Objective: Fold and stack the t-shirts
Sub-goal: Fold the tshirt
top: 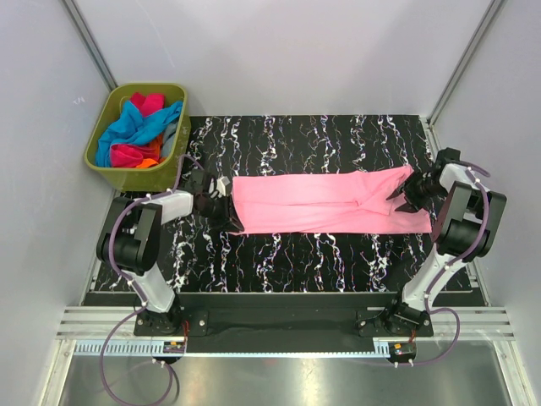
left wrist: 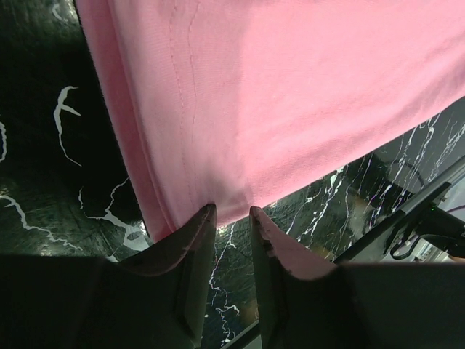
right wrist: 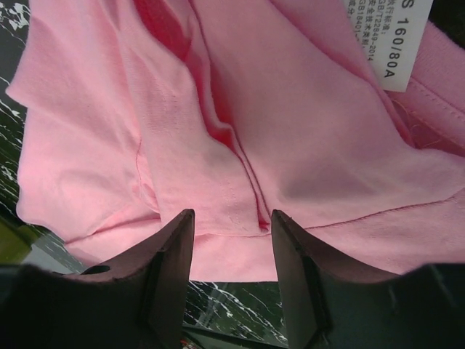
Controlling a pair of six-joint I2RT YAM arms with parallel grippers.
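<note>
A light pink t-shirt (top: 330, 201), folded lengthwise into a long strip, lies flat across the black marbled mat (top: 296, 254). My left gripper (top: 226, 211) is at its left end. In the left wrist view the shirt (left wrist: 276, 94) fills the top, and the left gripper (left wrist: 232, 209) has a narrow gap between its jaws, with its tips at the hem edge and bare mat showing between them. My right gripper (top: 404, 196) is at the right end. In the right wrist view the right gripper (right wrist: 232, 213) is part open over the collar end (right wrist: 290, 131), holding nothing.
An olive-green bin (top: 135, 176) at the back left holds blue (top: 139, 127), magenta (top: 148, 103) and orange (top: 149, 162) shirts. A white size label (right wrist: 389, 36) lies on the collar end. Pale walls enclose the mat on three sides.
</note>
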